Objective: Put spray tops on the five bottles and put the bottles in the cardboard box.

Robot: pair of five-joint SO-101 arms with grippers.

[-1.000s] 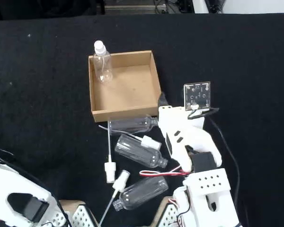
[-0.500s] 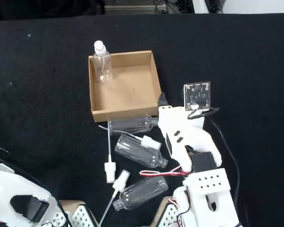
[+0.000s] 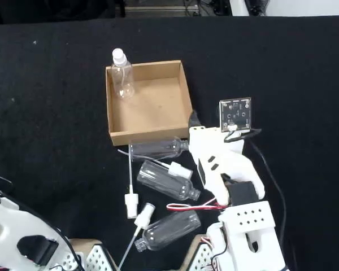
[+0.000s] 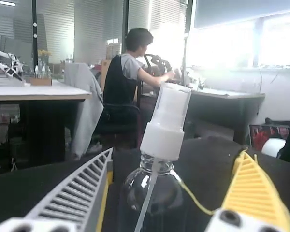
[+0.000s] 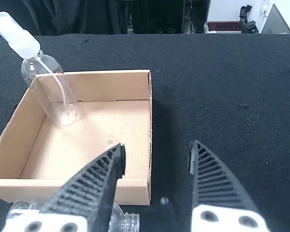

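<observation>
The left hand (image 4: 176, 153) is gripping the held bottle (image 4: 152, 195) upright between its white finger and its yellow finger. A spray top (image 4: 165, 121) is sitting on the neck of this bottle, and the thin tube is hanging down inside. In the high view the left arm (image 3: 17, 243) is staying low at the near left corner of the counter (image 3: 282, 68), well apart from the other things.

The right hand (image 5: 157, 146) is standing half open with nothing between its fingers. It is hanging over the near right corner of the box (image 5: 106, 87), so the right wall is running between the two fingers. Just beside the near wall the first bare bottle (image 3: 157, 149) is lying with its open neck pointing toward this hand.

Inside the box, the boxed bottle (image 3: 122, 79) is standing with its top on in the far left corner, and the rest of the floor is showing plain cardboard.

Between the box and the arm bases, the second bare bottle (image 3: 166, 180) is lying with a loose top (image 3: 179, 169) resting against it. The third bare bottle (image 3: 166, 230) is lying nearest the bases. Two more tops (image 3: 131, 203) are lying just to their left, with long tubes. The right arm (image 3: 226, 169) is closing in the right side of this group.

Behind the box and on both sides, the black counter is stretching wide.
</observation>
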